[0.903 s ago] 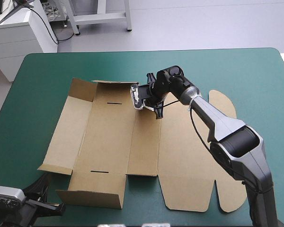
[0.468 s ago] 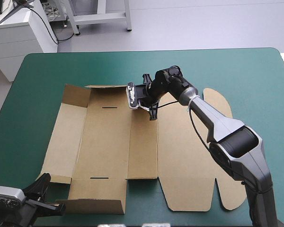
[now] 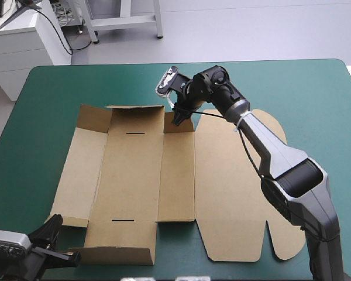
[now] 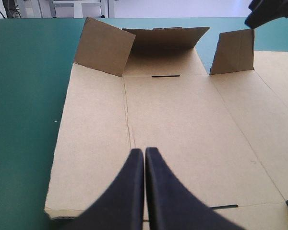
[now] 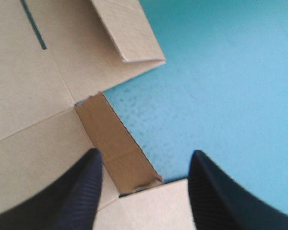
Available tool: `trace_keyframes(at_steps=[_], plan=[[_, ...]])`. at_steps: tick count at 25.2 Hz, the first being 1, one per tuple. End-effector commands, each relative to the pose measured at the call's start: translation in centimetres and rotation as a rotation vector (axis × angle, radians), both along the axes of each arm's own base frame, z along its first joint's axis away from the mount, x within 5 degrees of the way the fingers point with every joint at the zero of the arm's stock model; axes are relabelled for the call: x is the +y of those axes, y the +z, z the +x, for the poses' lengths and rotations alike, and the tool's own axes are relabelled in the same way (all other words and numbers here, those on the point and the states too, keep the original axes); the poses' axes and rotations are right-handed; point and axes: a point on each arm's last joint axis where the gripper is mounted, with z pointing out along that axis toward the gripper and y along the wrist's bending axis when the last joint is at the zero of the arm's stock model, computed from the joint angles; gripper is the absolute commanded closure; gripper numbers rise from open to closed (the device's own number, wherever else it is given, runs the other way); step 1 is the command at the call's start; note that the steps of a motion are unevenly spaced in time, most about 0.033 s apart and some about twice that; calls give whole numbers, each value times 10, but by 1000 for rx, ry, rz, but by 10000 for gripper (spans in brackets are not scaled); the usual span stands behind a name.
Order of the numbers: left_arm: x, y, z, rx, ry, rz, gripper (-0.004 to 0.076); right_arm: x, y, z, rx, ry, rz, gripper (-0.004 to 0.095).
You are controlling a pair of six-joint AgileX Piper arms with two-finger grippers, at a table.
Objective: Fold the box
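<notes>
The brown box [image 3: 134, 175] lies spread open on the teal-green cover, with its far flaps and near wall raised. My right gripper [image 3: 180, 119] hangs over the far edge, open, and a small upright flap [image 5: 117, 143] stands between its fingers [image 5: 86, 182]. That same flap [image 4: 233, 52] shows in the left wrist view beneath the right gripper [image 4: 271, 10]. My left gripper [image 4: 144, 155] is shut and empty, low over the box's near left part [image 4: 173, 124]. In the high view the left gripper [image 3: 55, 225] sits at the near left corner.
The lid panel [image 3: 234, 187] with rounded tabs lies flat on the right side. The near wall [image 3: 120, 254] stands raised beside my left gripper. Bare teal-green cover [image 3: 47, 93] shows to the left and beyond the box.
My right gripper has moved from over the panel to the far edge and risen. The small far flap now stands upright. Earlier the whole sheet turned slightly, its far end going to the left.
</notes>
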Motion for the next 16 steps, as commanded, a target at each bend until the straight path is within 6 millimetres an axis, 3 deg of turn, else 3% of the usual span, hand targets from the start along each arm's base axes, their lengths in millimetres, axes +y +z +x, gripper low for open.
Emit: trace_keyframes(at_steps=[1, 2, 5, 6, 7, 8, 13, 16], plan=[[0, 14, -2, -101, 6, -20, 732, -25, 46, -9, -62, -176, 35, 860], [0, 14, -1, -99, 6, -20, 732, -29, 46, -8, -53, -223, 40, 925], [0, 14, 0, -91, 6, -21, 731, -46, 45, -1, -20, -433, 84, 908], [0, 14, 1, -87, 7, -21, 710, -62, 43, 1, 33, -566, 98, 908], [0, 14, 1, -87, 7, -21, 676, -68, 42, 2, 54, -588, 90, 908], [0, 14, 1, -87, 7, -21, 559, -82, 39, 2, 94, -638, 81, 908], [0, 14, 1, -87, 7, -21, 181, -109, 38, -9, 112, -694, 80, 908], [0, 14, 1, -87, 6, -22, 125, -123, 43, -36, 82, -712, 142, 908]])
